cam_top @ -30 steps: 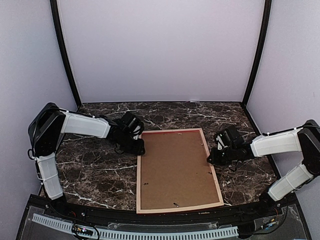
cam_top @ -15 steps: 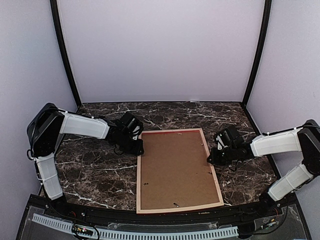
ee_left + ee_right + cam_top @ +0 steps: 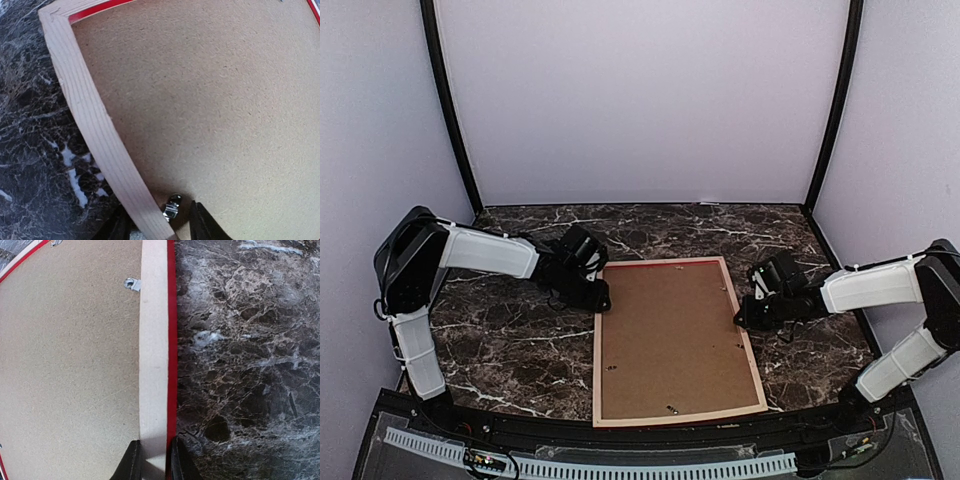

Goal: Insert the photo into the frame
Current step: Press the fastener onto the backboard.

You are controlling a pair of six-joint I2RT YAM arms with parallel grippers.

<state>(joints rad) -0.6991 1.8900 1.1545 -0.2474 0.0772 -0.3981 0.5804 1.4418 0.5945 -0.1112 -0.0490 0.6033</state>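
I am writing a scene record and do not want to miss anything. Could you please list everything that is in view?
frame: one, pale wood back facing up with a red edge showing, flat at the table's centre.
backing board: one, brown, inside the frame.
metal clips: several, silver, along the frame's inner edge.
table: one, dark marble with white veins.
walls: white, on three sides.
left gripper: one, black, open astride the frame's left rail.
right gripper: one, black, closed on the frame's right rail.

Lying flat, the frame (image 3: pixel 153 350) shows its pale wood back upward, red front facing down.
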